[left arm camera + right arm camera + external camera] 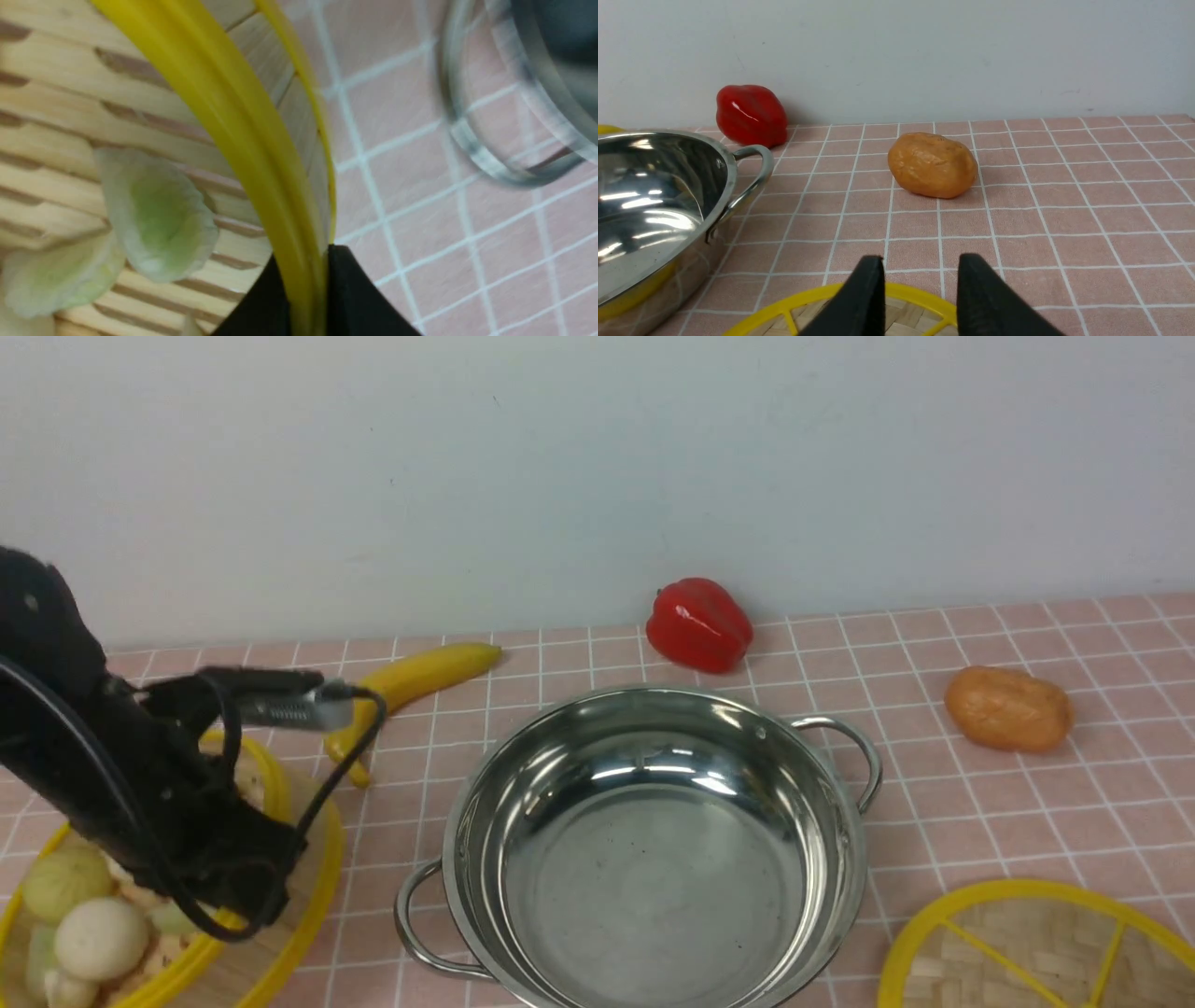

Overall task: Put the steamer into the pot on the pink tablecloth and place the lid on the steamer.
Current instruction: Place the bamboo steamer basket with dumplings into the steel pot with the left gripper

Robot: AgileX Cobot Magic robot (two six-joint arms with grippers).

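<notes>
Steamer (pixel 317 873) (pixel 224 107) is seen at the near left of the pink tablecloth (pixel 1027 803), beside the pot (pixel 653 859) and outside it. Pale buns (pixel 98 938) and greenish dumplings (pixel 159 214) are carried on its slatted floor. Its yellow rim on the pot's side is pinched by the left gripper (pixel 306 280), whose jaws are clenched on it, one black finger inside the wall and one outside. Whether the basket is raised off the cloth cannot be told. The lid (pixel 1027 943) (pixel 906 317) is laid flat at the near right, well apart from the steamer. The right gripper (pixel 920 261) is held short of the lid's far rim, its jaws released and parted. A banana (pixel 420 677), a red pepper (pixel 700 623) and a brown potato (pixel 1008 709) are ranged farther back, towards the wall (pixel 597 467).
</notes>
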